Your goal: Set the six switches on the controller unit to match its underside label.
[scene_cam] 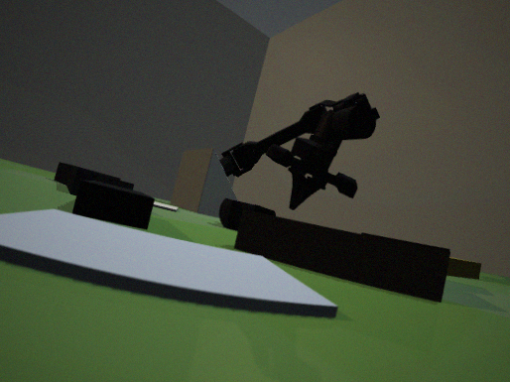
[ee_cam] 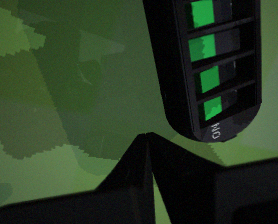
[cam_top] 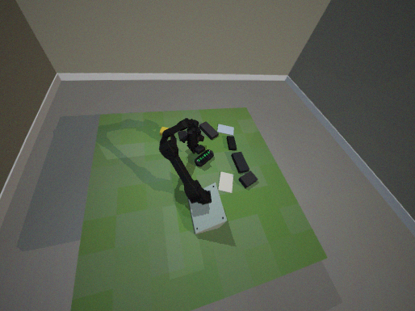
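The dark grey controller unit (cam_top: 209, 162) (scene_cam: 229, 214) (ee_cam: 166, 65) sits on its base on the green mat, with its switch side up. Four of its rocker switches show in the wrist view, green ends to the left and dark ends to the right, above the printed "ON" (ee_cam: 215, 131). The upper two green faces look wider than the lower two; which ends are pressed down is not certain. The other switches are outside that view, and the underside label is hidden. My gripper (scene_cam: 293, 207) (ee_cam: 146, 141) is shut and empty, raised above the mat beside the unit's rounded end.
Dark modules (cam_top: 209, 130) (cam_top: 231, 143) (cam_top: 241, 162) (cam_top: 248, 179) lie behind and to the right of the unit. A pale blue plate (cam_top: 225, 129) (scene_cam: 149, 261), a cream plate (cam_top: 226, 182) and a yellow block (cam_top: 163, 129) (scene_cam: 466, 268) lie around it. The arm stands on a pale box (cam_top: 211, 218).
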Robot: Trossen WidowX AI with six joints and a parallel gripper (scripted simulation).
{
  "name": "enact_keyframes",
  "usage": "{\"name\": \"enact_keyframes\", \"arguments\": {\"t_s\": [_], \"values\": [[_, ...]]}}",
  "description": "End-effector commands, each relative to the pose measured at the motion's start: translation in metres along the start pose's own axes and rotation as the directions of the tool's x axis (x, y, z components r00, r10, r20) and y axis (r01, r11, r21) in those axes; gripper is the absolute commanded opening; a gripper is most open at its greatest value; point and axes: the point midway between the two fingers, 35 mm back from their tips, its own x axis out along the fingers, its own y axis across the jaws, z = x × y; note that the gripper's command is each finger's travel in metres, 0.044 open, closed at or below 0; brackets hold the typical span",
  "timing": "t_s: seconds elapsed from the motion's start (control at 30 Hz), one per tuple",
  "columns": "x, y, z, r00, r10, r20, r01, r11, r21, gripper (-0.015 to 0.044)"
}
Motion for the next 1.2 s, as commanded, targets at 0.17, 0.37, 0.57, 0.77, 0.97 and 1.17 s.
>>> {"name": "enact_keyframes", "arguments": {"t_s": [0.17, 0.37, 0.57, 0.77, 0.97, 1.17], "values": [[-0.007, -0.035, 0.003, 0.991, 0.134, -0.010, -0.134, 0.990, -0.044, 0.0000], [-0.009, -0.068, 0.001, 0.962, 0.273, -0.001, -0.272, 0.958, -0.090, 0.0000], [-0.009, -0.069, 0.000, 0.961, 0.277, -0.001, -0.276, 0.957, -0.091, 0.0000], [-0.002, -0.067, 0.001, 0.961, 0.277, -0.001, -0.276, 0.957, -0.091, 0.0000], [0.007, -0.064, 0.001, 0.961, 0.277, -0.001, -0.276, 0.957, -0.091, 0.0000], [0.017, -0.061, 0.001, 0.961, 0.277, -0.002, -0.276, 0.957, -0.091, 0.0000]]}}
